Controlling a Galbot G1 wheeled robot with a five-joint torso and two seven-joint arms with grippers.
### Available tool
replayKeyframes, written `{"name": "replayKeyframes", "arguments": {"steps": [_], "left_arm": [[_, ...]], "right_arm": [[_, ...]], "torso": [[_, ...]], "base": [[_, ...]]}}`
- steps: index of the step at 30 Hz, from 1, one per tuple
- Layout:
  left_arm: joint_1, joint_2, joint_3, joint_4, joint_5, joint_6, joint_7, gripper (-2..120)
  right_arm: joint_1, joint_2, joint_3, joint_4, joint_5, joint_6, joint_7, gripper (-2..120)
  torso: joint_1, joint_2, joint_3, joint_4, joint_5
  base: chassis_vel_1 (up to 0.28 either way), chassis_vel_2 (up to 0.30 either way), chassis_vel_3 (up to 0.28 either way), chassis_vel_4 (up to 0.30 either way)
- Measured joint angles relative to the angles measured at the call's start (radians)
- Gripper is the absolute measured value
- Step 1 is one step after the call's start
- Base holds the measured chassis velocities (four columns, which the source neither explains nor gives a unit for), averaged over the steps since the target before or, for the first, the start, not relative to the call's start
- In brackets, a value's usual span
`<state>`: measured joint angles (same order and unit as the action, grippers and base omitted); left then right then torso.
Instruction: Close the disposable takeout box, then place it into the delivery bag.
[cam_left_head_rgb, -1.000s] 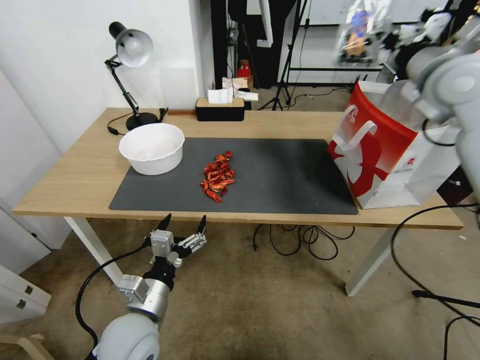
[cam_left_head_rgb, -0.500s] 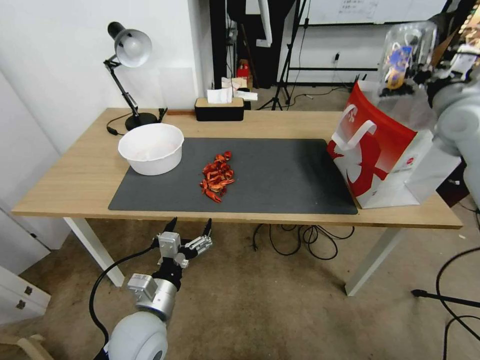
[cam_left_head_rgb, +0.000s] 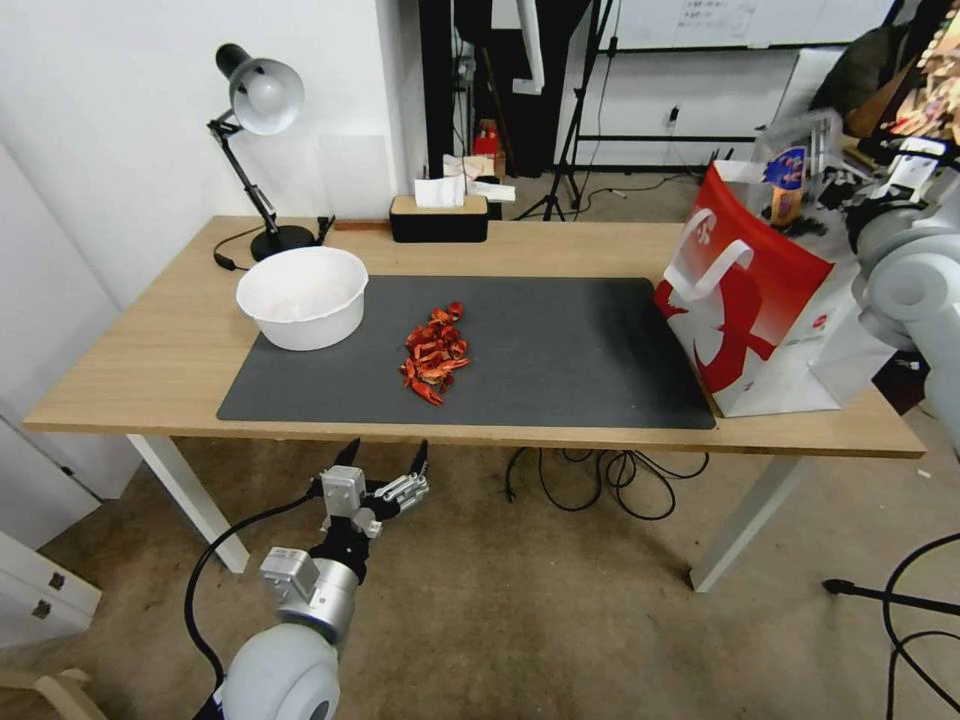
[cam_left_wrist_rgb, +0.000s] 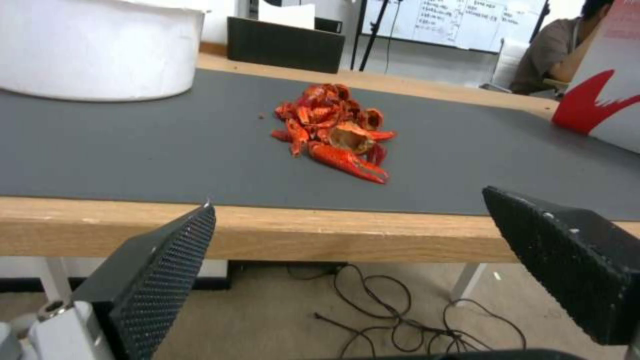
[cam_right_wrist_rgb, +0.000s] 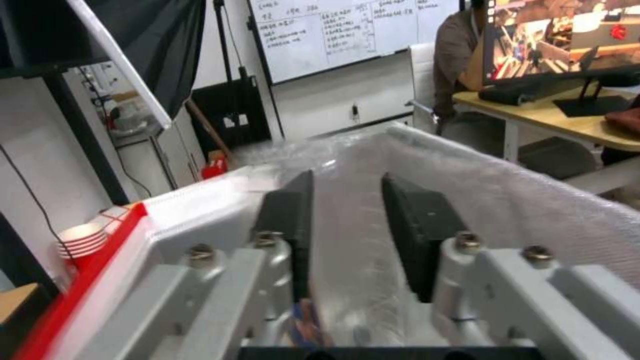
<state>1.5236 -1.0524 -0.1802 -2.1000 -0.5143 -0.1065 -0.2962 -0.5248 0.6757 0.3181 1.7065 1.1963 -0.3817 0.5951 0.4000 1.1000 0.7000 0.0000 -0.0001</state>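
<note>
Wooden counter (cam_left_head_rgb: 150, 370) with a dark mat (cam_left_head_rgb: 560, 350): crayfish shells (cam_left_head_rgb: 435, 352) lie loose at mid-mat beside a white bowl (cam_left_head_rgb: 303, 296). At the right end, the right gripper (cam_right_wrist_rgb: 347, 240), jaws opening on the disposable takeout box (cam_left_head_rgb: 800, 185), releases it in the delivery bag (cam_left_head_rgb: 770, 310) mouth. Below the front edge, the left gripper (cam_left_head_rgb: 385, 462) hangs, jaws apart.

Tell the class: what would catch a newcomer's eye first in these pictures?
Probably the pile of red crayfish shells in the middle of the dark mat. Next, the big red-and-white delivery bag at the table's right end, where the right gripper is letting go of the clear takeout box at its open top. The left gripper hangs open below the table's front edge.
</note>
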Motion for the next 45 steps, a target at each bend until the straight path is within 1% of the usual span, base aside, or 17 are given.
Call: {"name": "replayKeyframes", "arguments": {"steps": [5, 6, 10, 12, 13, 15, 18, 25, 29, 32, 33, 37, 38, 40, 41, 42, 45], "left_arm": [[0.005, -0.001, -0.004, -0.004, 0.002, 0.000, 0.000, 100], [0.005, -0.001, -0.004, -0.004, 0.002, 0.000, 0.000, 100], [0.005, -0.002, -0.006, -0.007, 0.002, 0.000, -0.001, 100], [0.005, -0.005, -0.007, -0.008, 0.003, 0.000, -0.002, 100], [0.005, -0.008, -0.008, -0.008, 0.003, 0.000, -0.003, 100], [0.005, -0.009, -0.008, -0.009, 0.003, 0.000, -0.003, 100], [0.001, -0.011, -0.013, -0.018, 0.002, 0.001, -0.004, 100], [-0.019, -0.012, -0.039, -0.035, 0.003, -0.001, -0.003, 100], [-0.026, -0.010, -0.069, -0.038, 0.018, -0.018, 0.006, 100], [-0.013, -0.007, -0.106, -0.040, 0.038, -0.033, 0.031, 100], [-0.013, -0.007, -0.106, -0.040, 0.038, -0.033, 0.031, 100], [0.014, -0.009, -0.159, -0.015, 0.103, -0.082, 0.074, 100], [0.014, -0.009, -0.159, -0.015, 0.103, -0.082, 0.074, 100], [0.028, -0.012, -0.180, -0.002, 0.134, -0.110, 0.084, 100], [0.047, -0.015, -0.203, 0.006, 0.157, -0.125, 0.091, 100], [0.047, -0.015, -0.203, 0.006, 0.157, -0.125, 0.091, 100], [0.077, -0.024, -0.250, 0.040, 0.223, -0.153, 0.089, 100]], "right_arm": [[0.004, 0.000, -0.002, 0.001, 0.006, -0.003, 0.001, 47], [0.004, 0.000, -0.002, 0.001, 0.006, -0.003, 0.001, 47], [0.004, 0.001, -0.004, 0.003, 0.012, -0.005, 0.000, 62], [0.002, 0.004, -0.005, 0.004, 0.019, -0.005, -0.005, 73], [0.002, 0.004, -0.005, 0.009, 0.033, -0.003, -0.020, 80], [0.001, 0.003, -0.005, 0.014, 0.041, 0.001, -0.032, 82], [0.001, -0.004, -0.002, 0.032, 0.060, 0.037, -0.101, 96], [-0.012, -0.019, 0.016, 0.080, 0.064, 0.094, -0.168, 100], [-0.072, -0.024, 0.045, 0.117, 0.040, 0.190, -0.246, 100], [-0.209, -0.017, 0.109, 0.180, 0.022, 0.334, -0.393, 100], [-0.209, -0.017, 0.109, 0.180, 0.022, 0.334, -0.393, 100], [-0.462, 0.042, 0.239, 0.345, -0.038, 0.438, -0.504, 100], [-0.462, 0.042, 0.239, 0.345, -0.038, 0.438, -0.504, 100], [-0.571, 0.080, 0.281, 0.399, -0.092, 0.466, -0.540, 100], [-0.681, 0.128, 0.306, 0.444, -0.156, 0.488, -0.573, 100], [-0.681, 0.128, 0.306, 0.444, -0.156, 0.488, -0.573, 100], [-0.870, 0.240, 0.324, 0.490, -0.292, 0.558, -0.618, 100]], "torso": [[0.000, 0.000, 0.000, 0.0001, 0.0000], [0.000, 0.000, 0.000, 0.0001, 0.0000], [0.000, 0.000, 0.000, 0.0000, 0.0000], [0.000, 0.000, 0.000, 0.0000, 0.0001], [0.000, 0.000, 0.000, 0.0000, 0.0001], [0.000, 0.000, 0.000, 0.0000, 0.0001], [0.000, 0.000, 0.000, 0.0001, 0.0000], [0.000, 0.000, 0.000, 0.0000, -0.0001], [0.000, 0.000, 0.000, 0.0000, -0.0002], [0.000, 0.000, 0.000, 0.0000, 0.0002], [0.000, 0.000, 0.000, 0.0000, 0.0002], [0.000, 0.000, 0.000, 0.0001, -0.0005], [0.000, 0.000, 0.000, 0.0001, -0.0005], [0.000, 0.000, 0.000, 0.0000, -0.0005], [0.000, 0.000, 0.000, -0.0001, 0.0006], [0.000, 0.000, 0.000, -0.0001, 0.0006], [0.000, 0.000, 0.000, 0.0001, -0.0005]], "base": [[0.000, 0.000, 0.000, 0.000], [0.000, 0.000, 0.000, 0.000], [0.000, 0.000, 0.000, 0.000], [0.000, 0.000, 0.000, 0.000], [0.000, 0.000, 0.000, 0.000], [0.000, 0.000, 0.000, 0.000], [0.000, 0.000, 0.000, 0.000], [0.000, 0.000, 0.000, 0.000], [0.000, 0.000, 0.000, 0.000], [0.000, 0.000, 0.000, 0.000], [0.000, 0.000, 0.000, 0.000], [0.000, 0.000, 0.000, 0.000], [0.000, 0.000, 0.000, 0.000], [0.000, 0.000, 0.000, 0.000], [0.000, 0.000, 0.000, 0.000], [0.000, 0.000, 0.000, 0.000], [0.000, 0.000, 0.000, 0.000]]}}
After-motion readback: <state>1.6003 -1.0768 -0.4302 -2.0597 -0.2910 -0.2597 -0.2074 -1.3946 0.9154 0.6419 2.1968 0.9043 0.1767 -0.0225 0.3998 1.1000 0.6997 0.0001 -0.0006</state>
